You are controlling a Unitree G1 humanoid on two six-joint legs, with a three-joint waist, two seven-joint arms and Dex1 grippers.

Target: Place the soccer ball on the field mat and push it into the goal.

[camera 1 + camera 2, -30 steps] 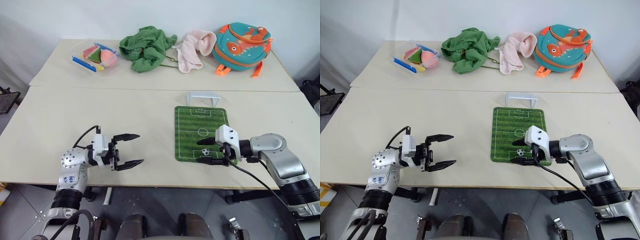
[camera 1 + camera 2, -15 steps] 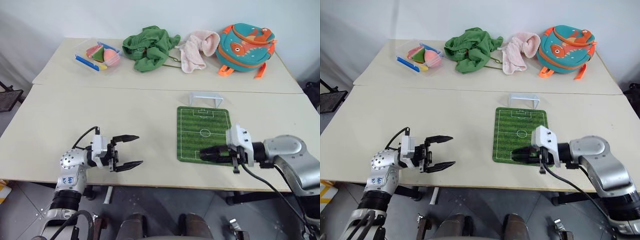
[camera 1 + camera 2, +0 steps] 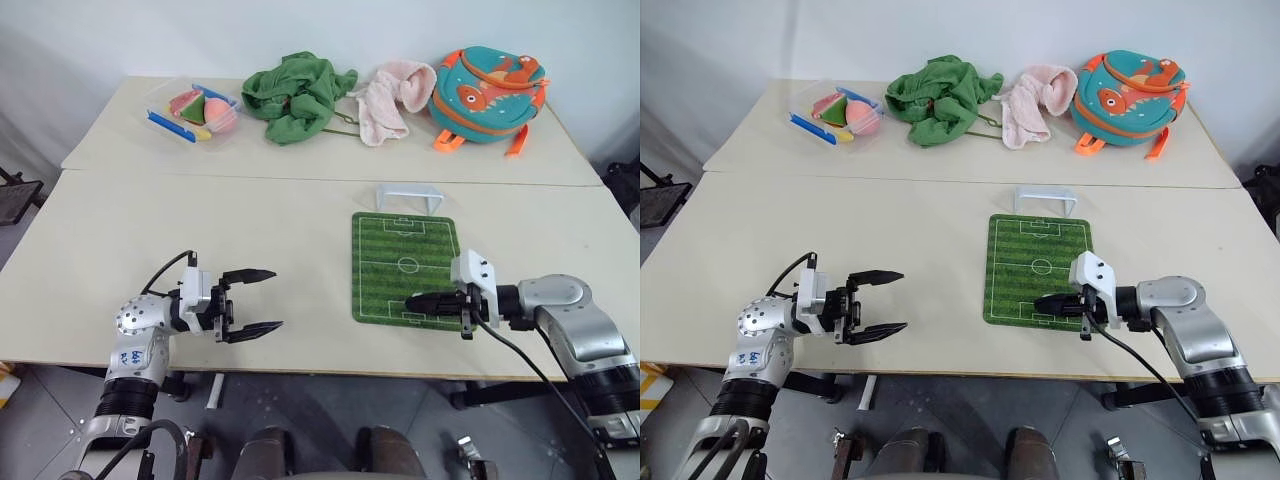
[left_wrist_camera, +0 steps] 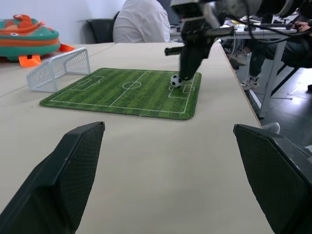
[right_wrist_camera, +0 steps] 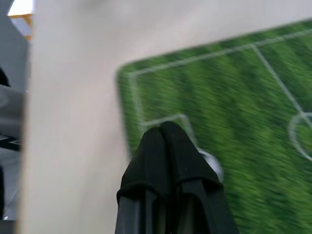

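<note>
The soccer ball (image 4: 176,80) already lies on the field mat (image 3: 400,262), near the mat's near edge, at the end far from the goal (image 3: 408,195). So the 1st part of the task looks done, and the push into the goal is what remains.

The right gripper (image 3: 413,301) sits low over the mat's near edge with its 2 black fingers pressed together and nothing between them. From the left wrist view its tip stands just beside the ball, on the side away from the goal; whether it touches the ball I cannot tell. That reads as a closed tip set up for a nudge.

The goal stands on the tabletop just past the mat's far edge, mouth facing the pitch, so the ball has nearly the whole mat length to travel.

The left gripper (image 3: 262,298) hovers near the tabletop's near edge, well apart from the mat, jaws spread wide and empty.
</note>
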